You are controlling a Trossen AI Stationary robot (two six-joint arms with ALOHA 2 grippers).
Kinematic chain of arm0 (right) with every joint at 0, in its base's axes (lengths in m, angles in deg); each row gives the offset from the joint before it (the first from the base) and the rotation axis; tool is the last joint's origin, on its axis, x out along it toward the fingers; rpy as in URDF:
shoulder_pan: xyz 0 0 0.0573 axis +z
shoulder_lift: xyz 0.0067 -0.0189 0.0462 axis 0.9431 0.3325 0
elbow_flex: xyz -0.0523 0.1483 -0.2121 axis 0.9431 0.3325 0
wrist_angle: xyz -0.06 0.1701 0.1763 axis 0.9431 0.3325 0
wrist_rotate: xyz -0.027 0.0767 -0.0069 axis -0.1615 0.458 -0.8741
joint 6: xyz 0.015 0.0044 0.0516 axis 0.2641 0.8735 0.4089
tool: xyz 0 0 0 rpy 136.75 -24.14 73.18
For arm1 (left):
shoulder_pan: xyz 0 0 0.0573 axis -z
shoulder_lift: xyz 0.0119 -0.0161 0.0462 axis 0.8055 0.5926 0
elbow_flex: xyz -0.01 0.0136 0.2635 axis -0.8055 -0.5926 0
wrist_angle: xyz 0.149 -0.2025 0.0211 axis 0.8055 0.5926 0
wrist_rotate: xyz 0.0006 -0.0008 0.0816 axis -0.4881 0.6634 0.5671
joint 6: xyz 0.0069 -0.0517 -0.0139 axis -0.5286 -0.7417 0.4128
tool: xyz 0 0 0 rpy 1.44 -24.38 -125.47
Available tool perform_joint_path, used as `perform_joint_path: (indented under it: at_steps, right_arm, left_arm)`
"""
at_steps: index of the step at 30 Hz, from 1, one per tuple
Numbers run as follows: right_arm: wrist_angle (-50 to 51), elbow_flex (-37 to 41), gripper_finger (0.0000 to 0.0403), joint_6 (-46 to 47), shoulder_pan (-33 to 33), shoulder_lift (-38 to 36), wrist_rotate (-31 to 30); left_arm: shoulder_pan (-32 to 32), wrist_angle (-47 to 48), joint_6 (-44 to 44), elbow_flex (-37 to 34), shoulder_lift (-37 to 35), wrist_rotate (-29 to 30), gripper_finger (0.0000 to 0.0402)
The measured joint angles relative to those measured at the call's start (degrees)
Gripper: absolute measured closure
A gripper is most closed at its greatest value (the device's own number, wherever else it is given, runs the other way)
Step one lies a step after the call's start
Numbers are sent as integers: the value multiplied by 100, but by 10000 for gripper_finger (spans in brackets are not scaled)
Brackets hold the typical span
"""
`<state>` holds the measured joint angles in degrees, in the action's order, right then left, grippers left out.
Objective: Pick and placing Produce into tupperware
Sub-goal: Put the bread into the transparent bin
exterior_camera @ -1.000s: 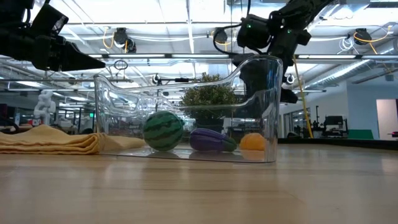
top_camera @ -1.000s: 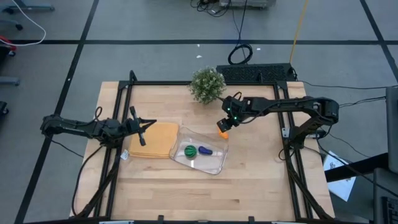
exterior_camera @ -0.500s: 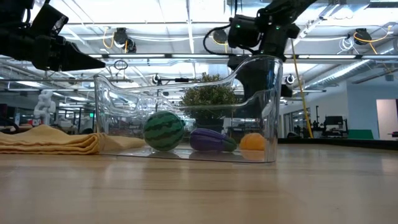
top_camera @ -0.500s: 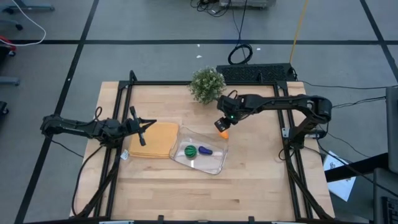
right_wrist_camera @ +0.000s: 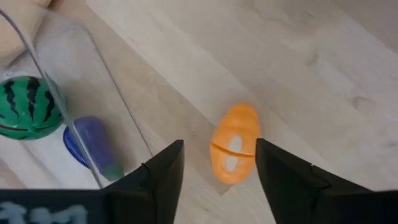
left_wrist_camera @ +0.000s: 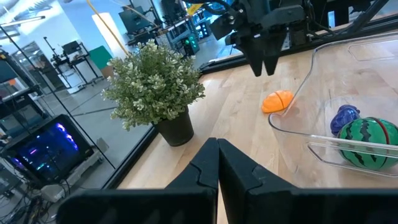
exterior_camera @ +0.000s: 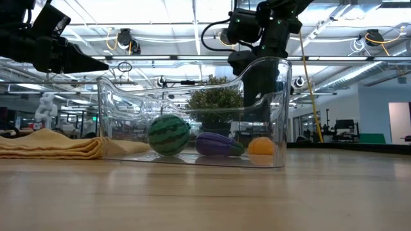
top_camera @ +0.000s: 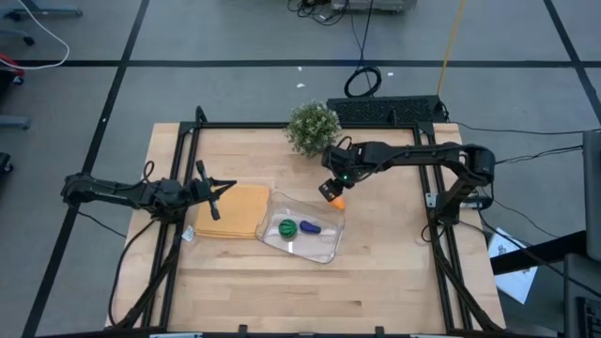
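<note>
The right gripper (right_wrist_camera: 217,171) hangs spread above the rounded orange toy piece (right_wrist_camera: 234,151), which lies on the wood just outside the far right corner of the clear shallow plastic tupperware (top_camera: 324,252). Its long axis runs along the gap, between the fingers. Next comes a descent and pinch. The left gripper (top_camera: 218,192) waits pressed shut over the tan mat (top_camera: 239,211).

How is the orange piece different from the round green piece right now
The orange piece lies on the bare table just outside the tupperware; the green piece sits inside it. The orange one is plain and oval with a pale slit; the green one is a ball with dark watermelon stripes. The right pincer hangs open over the orange one only. Both are small toys.
</note>
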<state>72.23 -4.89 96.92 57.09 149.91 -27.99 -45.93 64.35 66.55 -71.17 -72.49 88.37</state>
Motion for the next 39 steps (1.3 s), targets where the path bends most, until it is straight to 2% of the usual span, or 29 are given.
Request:
perform_joint_path:
  at_steps: [9, 14, 27, 39]
  right_arm:
    - [4, 0, 129, 20, 217, 4, 9]
    - [75, 43, 95, -14, 270, 84, 10]
    - [-28, 125, 87, -152, 150, 754, 301]
    - [-146, 129, 87, -271, -8, 863, 296]
  left_arm:
    - [0, -3, -5, 0, 2, 0, 398]
    - [1, -5, -9, 0, 0, 0, 398]
    - [0, -1, -13, 0, 0, 0, 398]
    - [1, 29, -20, 0, 2, 0, 398]
